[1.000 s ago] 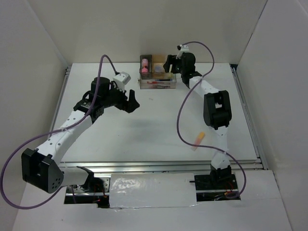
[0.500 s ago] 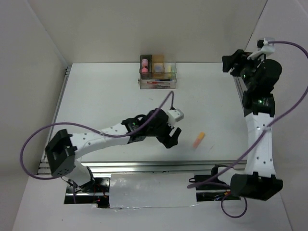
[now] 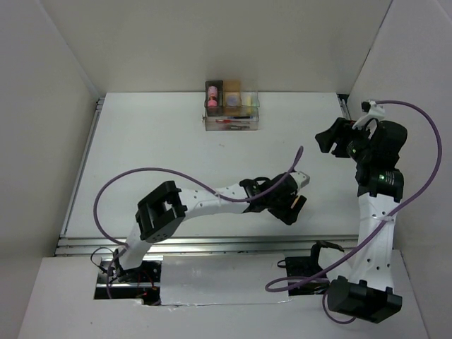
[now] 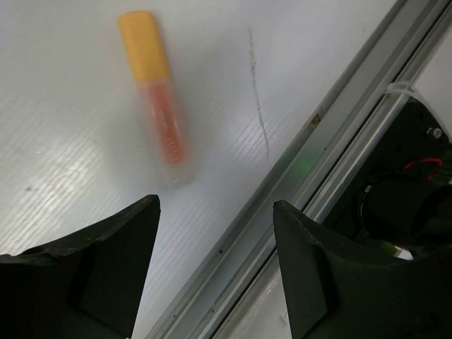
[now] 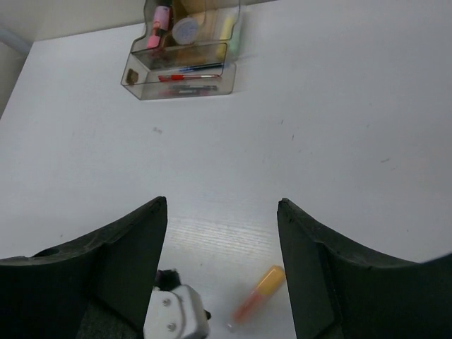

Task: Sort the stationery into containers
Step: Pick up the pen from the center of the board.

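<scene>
One orange marker point(image 4: 155, 92) lies flat on the white counter point(image 3: 176, 162). It is near the front edge, close to the metal rail point(image 4: 332, 134) that runs along that edge. It has an orange-yellow cap at one end and a paler body. Nothing touches it.

The counter is a plain white sheet, and white walls close it at the left, at the back and at the right.

The left gripper point(image 4: 215, 212) hangs just above the counter, directly before the marker. Its two dark fingers are apart, with only bare counter between them. The left arm reaches from its base far across to the right side, with its elbow low. The right gripper point(image 5: 222, 208) is high in the air at the right side and looks down over the counter. Its fingers are also apart and hold nothing. The right arm stretches along the right side toward the far edge.

At the far edge stand three small boxes joined together, with one long clear tray point(image 5: 226, 78) in front of them. In the boxes there are one pink cylinder point(image 5: 161, 18), one purple round pot point(image 5: 186, 30) and one yellow marker point(image 5: 227, 28). The tray holds a red pen point(image 5: 180, 76) and some more thin pens, too small to count surely.
</scene>
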